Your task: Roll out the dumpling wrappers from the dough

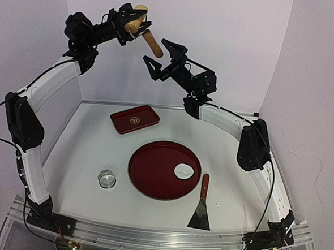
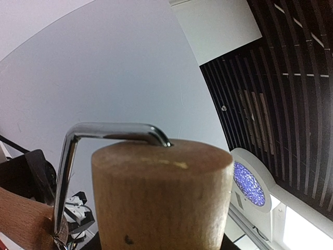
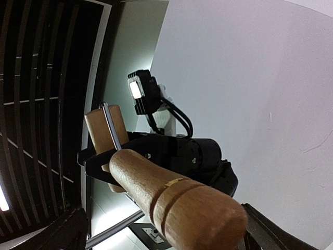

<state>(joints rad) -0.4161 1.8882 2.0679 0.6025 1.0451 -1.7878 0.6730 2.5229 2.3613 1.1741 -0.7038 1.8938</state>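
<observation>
Top external view puts the dough [image 1: 184,171] as a small white oval lump on the right part of the round red tray [image 1: 147,175], lying alone with nothing touching it, presumably set there so it can be flattened on a smooth surface. Near the tray wait a glass cup [image 1: 107,178] on its left and a scraper [image 1: 200,212] on its right, with a rectangular red tray [image 1: 134,118] behind, likely meant for finished wrappers. Both arms are raised well above all this. The left gripper [image 1: 133,22] is clamped on the drum of a wooden roller [image 1: 152,43], whose handle [image 3: 177,200] points toward the other arm. The right gripper [image 1: 161,58] has its jaws spread wide, and the handle's end sits between them without being pinched. This looks like a mid-air handover, so that the roller ends up held by its handle and its drum is free to turn on the dough.
</observation>
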